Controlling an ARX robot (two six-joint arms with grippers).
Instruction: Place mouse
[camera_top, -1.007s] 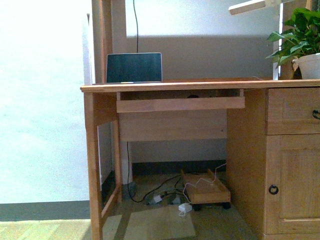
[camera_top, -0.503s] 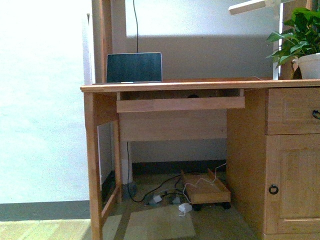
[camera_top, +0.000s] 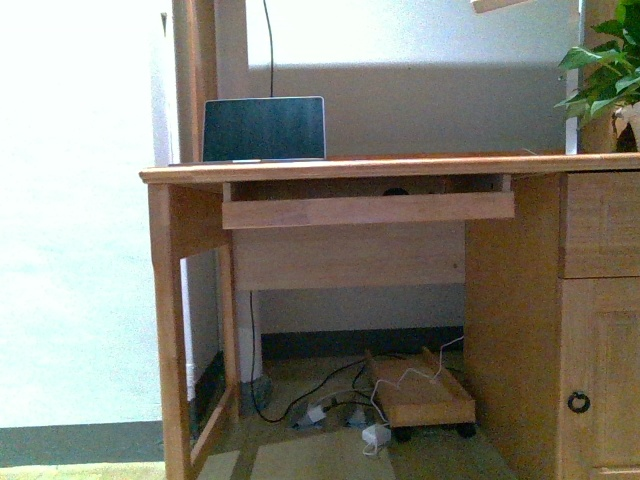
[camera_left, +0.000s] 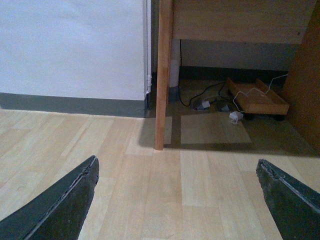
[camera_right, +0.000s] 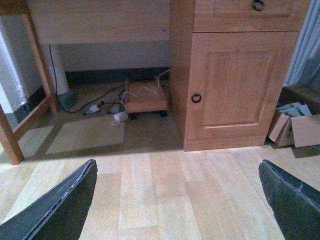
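A small dark rounded shape (camera_top: 397, 190), likely the mouse, sits in the shadowed gap between the desk top and the pull-out keyboard tray (camera_top: 367, 209); only its top shows. My left gripper (camera_left: 176, 162) is open and empty, low above the wooden floor, facing the desk's left leg (camera_left: 162, 75). My right gripper (camera_right: 177, 162) is open and empty above the floor, facing the desk's cabinet door (camera_right: 235, 82). Neither arm shows in the front view.
A laptop (camera_top: 264, 129) stands open on the wooden desk (camera_top: 340, 168), a potted plant (camera_top: 608, 80) at its right end. Under the desk lie cables and a wheeled wooden stand (camera_top: 420, 392). Cardboard boxes (camera_right: 295, 127) sit right of the cabinet.
The front view has moved closer to the desk, which now looks larger. The plant only looks nearer the right edge of the view. The dark shape above the tray has not moved on the desk.
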